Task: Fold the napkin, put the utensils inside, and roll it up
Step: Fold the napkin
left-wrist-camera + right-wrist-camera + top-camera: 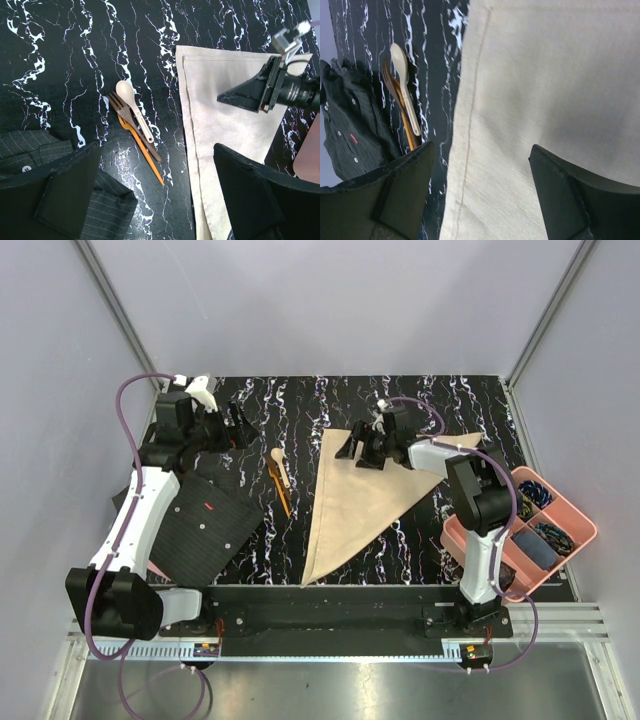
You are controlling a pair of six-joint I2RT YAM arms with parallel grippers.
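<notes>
Beside the folded napkin (365, 495) the utensils (280, 475) lay overlapped; left claw (156, 150) and right claw (480, 147) gaped empty, so a shallow pinch might have scattered them.

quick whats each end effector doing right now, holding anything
Left end effector: open, holding nothing.
Right end effector: open, holding nothing, over the napkin.

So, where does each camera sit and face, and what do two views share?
Top: high behind the arms, looking down on the table; both arms show.
Left wrist: on the left arm, looking down at the spoon; left gripper shows.
Right wrist: down onto the napkin; right gripper shows.
Both wrist views share spoon and napkin.
</notes>
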